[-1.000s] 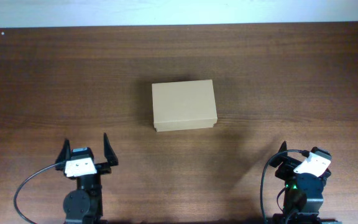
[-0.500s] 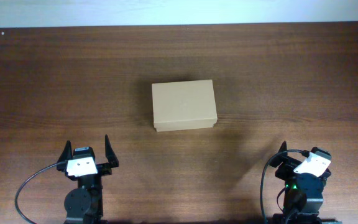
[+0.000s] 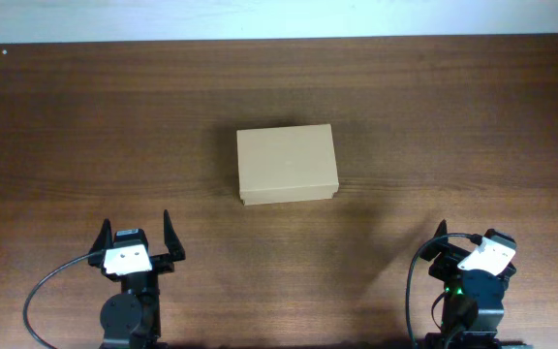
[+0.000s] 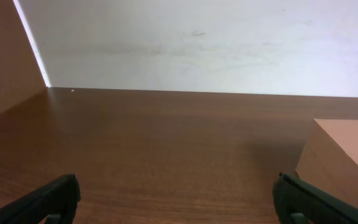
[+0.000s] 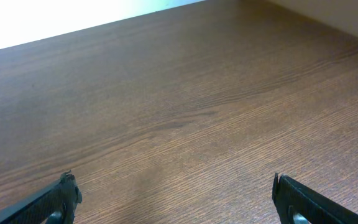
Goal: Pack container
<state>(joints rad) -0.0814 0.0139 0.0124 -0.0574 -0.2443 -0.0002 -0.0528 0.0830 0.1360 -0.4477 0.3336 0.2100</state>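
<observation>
Opening the shut box (image 3: pixel 287 165) at frame centre probably called for a low approach; left claw (image 3: pixel 134 225) and right claw (image 5: pixel 174 199) gaped empty.

The left arm (image 3: pixel 129 296) and right arm (image 3: pixel 465 296) sit folded low, well apart, each with jaws spread wide.

Dark wooden table (image 3: pixel 434 126), white wall (image 4: pixel 197 43)

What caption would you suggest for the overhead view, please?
Closed box on the table; left gripper and right gripper sit open, well clear.
</observation>
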